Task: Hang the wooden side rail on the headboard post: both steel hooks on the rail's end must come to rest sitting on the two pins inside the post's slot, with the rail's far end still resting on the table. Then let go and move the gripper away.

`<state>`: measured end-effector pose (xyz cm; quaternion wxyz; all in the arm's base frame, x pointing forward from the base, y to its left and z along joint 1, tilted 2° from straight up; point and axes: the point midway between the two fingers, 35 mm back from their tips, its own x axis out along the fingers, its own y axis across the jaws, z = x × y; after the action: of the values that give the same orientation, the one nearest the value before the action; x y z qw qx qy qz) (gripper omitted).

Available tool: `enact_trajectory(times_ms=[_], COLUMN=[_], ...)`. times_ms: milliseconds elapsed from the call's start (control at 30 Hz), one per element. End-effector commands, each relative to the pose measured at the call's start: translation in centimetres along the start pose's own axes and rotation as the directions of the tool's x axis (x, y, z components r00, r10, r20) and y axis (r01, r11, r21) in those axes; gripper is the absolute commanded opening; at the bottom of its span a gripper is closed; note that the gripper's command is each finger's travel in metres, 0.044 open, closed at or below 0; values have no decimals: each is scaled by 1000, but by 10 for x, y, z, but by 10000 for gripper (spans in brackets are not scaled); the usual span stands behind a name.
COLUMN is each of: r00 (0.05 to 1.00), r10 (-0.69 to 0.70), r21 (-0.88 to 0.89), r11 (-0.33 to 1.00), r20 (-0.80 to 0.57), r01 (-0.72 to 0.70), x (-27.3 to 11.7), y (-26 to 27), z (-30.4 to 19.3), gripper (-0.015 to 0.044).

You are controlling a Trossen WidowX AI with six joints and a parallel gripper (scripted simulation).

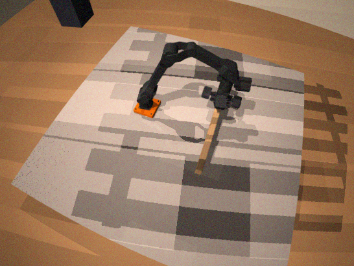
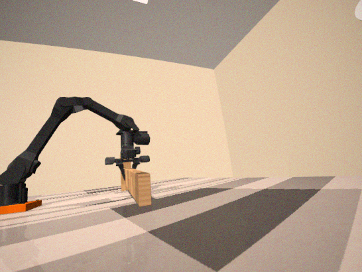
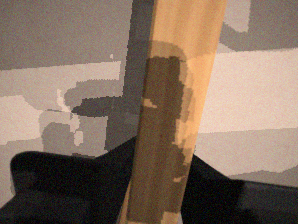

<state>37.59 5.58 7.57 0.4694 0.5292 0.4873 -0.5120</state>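
Wooden rail point(image 1: 207, 143) point(image 2: 143, 189) point(image 3: 185, 30) pinched on edge between 2 fingers of black pincer point(image 1: 222, 103) point(image 2: 128, 170) point(image 3: 155, 143).

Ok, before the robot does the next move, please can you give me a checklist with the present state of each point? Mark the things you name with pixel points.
1. Gripper point(image 1: 222, 108) point(image 2: 129, 170) point(image 3: 155, 143) has the rail point(image 1: 211, 133) point(image 2: 144, 189) point(image 3: 180, 30) between its fingers: ok.
2. Rail stands on its narrow edge: ok.
3. Both hooks sit on the pins: cannot tell, neither hooks nor pins can be seen.
4. Far end touches the table point(image 1: 152, 201) point(image 2: 185, 245) point(image 3: 250, 95): cannot tell, contact is unclear.
5. Gripper is released and away: not ok.
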Motion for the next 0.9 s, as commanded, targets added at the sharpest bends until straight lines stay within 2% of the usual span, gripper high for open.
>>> enact_trajectory(times_ms=[0, 867], r00=[1000, 1000], r10=[13, 13], r21=[1, 1], r11=[1000, 1000], r20=[-5, -5], r01=[-13, -13], x=[-4, -2], y=[2, 0], z=[-2, -5], gripper=[0, 0])
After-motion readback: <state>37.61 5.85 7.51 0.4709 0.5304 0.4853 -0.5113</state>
